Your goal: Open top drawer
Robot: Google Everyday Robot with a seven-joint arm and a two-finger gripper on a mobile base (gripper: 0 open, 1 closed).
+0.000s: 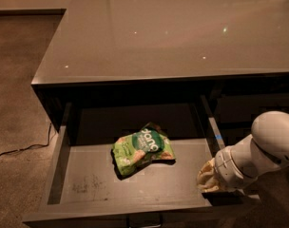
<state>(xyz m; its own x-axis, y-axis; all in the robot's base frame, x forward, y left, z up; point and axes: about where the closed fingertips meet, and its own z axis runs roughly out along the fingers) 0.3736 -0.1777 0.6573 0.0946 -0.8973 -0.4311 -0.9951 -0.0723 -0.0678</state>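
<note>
Looking down from above, we see the top drawer [87,191] standing wide open below the front edge of the counter [182,37], in the lower middle of the view. Its inside is lighter grey with dark scuff marks near the front left. Its small centre pull handle [144,221] just shows at the bottom edge. A crumpled green snack bag [143,148] lies inside the drawer, near the middle and slightly toward the back.

The end effector [208,177] is at the drawer's front right corner, close against the right side wall. We cannot tell whether it is open or closed. The white arm [261,148] reaches in from the right edge.

Behind the arm is the dark front of the right-hand drawer stack [249,106]. The counter is glossy and dark, dotted with small light reflections. On the floor [16,80] to the left, a thin cable [21,150] trails toward the cabinet.
</note>
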